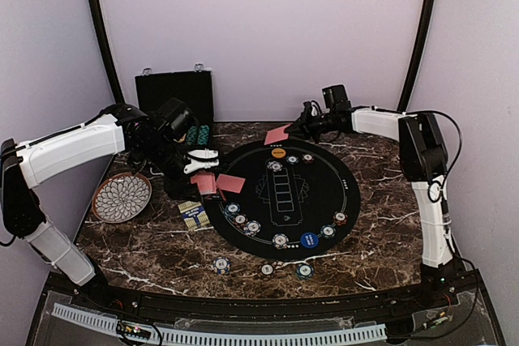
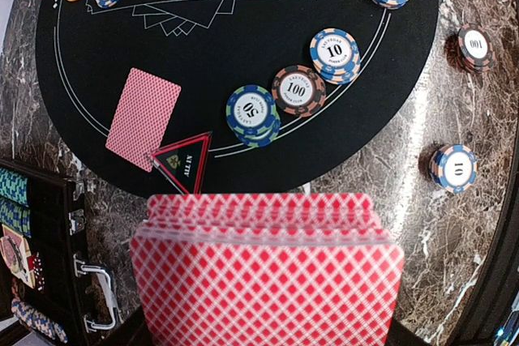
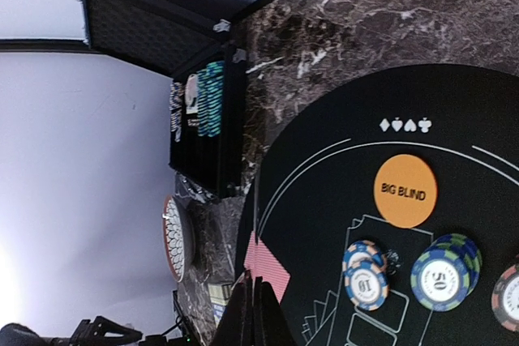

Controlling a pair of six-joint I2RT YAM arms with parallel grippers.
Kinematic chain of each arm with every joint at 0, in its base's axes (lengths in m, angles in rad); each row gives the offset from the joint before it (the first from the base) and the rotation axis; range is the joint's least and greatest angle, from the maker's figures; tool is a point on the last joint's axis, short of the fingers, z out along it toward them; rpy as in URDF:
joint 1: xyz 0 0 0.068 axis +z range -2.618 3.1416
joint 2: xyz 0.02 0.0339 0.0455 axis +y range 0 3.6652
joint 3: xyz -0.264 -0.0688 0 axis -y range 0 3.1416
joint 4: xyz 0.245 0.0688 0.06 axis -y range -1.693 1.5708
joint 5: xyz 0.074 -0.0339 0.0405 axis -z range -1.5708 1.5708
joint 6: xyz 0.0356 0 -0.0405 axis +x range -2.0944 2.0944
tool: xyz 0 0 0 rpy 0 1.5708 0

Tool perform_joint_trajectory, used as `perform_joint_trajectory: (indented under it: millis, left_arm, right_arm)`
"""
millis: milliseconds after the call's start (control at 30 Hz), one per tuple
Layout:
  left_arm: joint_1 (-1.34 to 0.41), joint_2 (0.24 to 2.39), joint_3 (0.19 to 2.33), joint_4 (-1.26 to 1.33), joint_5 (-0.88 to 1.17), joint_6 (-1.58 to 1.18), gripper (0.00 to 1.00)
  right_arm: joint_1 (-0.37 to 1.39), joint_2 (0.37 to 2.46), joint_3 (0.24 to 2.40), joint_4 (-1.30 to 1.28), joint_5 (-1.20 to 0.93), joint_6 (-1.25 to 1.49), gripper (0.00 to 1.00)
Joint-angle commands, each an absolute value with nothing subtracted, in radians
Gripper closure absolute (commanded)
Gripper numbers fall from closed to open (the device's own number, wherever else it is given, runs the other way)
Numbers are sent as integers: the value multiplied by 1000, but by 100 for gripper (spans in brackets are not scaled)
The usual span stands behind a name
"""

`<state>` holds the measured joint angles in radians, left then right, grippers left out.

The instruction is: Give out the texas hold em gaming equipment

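Top external view, L to R: white plate (image 1: pixel 122 198) sits at 9 o'clock of the black mat (image 1: pixel 332 188). Also at 9, the left end effector (image 1: pixel 203 172) is clenched on a deck of red-backed cards (image 2: pixel 268 281). One loose card (image 2: pixel 143 119) lies face down on the mat just beside it. Chip stacks (image 1: pixel 280 241) ring the mat's rim, w/ three more chips (image 1: pixel 267 269) on the tabletop (image 1: pixel 162 249) at 6. Orange button (image 1: pixel 278 152) at 12. Also at 12, the right end effector (image 1: pixel 292 130) is clenched, a red card (image 1: pixel 276 134) at its tips; can't tell if it's pinched.
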<state>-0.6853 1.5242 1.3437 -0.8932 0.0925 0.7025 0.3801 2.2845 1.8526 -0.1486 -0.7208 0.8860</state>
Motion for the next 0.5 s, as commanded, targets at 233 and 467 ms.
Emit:
perform_joint_trajectory:
  millis: [233, 467]
  left_arm:
    - [-681, 1506, 1361, -921, 108, 700, 86]
    - [-681, 1504, 1362, -927, 106, 701, 87]
  right_arm:
    - [370, 2453, 2068, -347, -640, 784, 100]
    - [368, 2456, 2109, -463, -544, 692, 73]
